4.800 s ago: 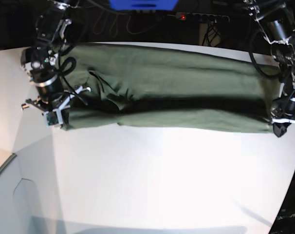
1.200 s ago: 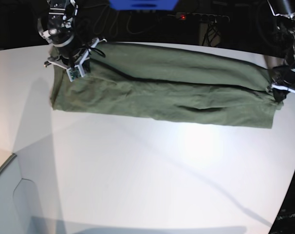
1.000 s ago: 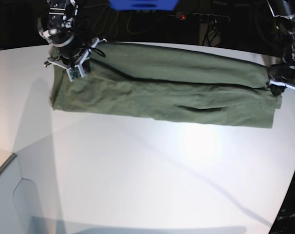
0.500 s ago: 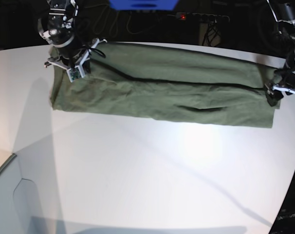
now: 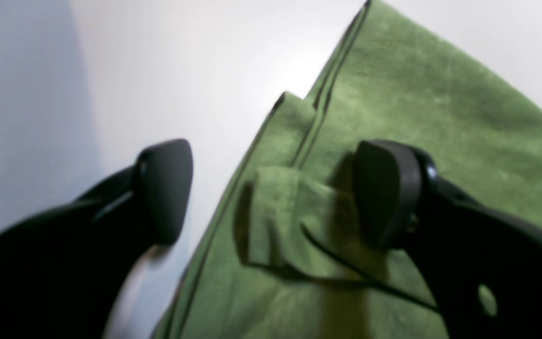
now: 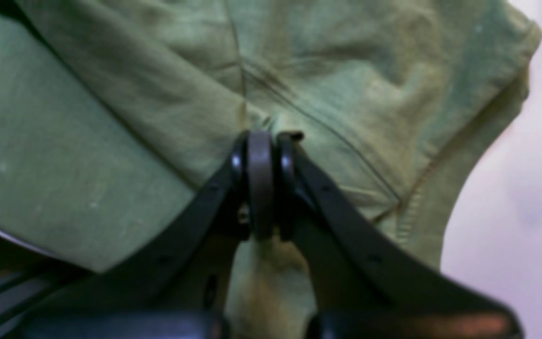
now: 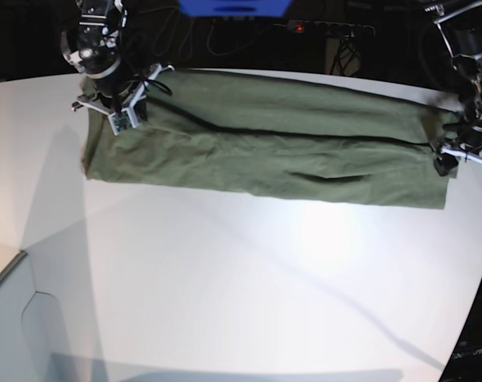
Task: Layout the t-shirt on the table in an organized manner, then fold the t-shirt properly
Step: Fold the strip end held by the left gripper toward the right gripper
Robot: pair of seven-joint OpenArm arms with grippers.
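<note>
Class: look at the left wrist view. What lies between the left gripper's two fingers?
Between the left gripper's open fingers lie a raised fold of the t-shirt at its hem and a strip of bare table.

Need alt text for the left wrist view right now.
The left gripper is open above the edge of the green t-shirt, one finger over the white table, the other over the cloth. A small bunched fold sits between the jaws.

shirts: one counted, the shirt [image 7: 265,147], olive green
tables: one counted, the table [image 7: 249,294], white
arms: two counted
grippers: two counted, the left gripper [image 5: 271,193] and the right gripper [image 6: 261,183]
power strips: one counted, the strip [image 7: 330,29], behind the far edge
blue objects: one counted, the panel [image 7: 233,7], cropped at top
</note>
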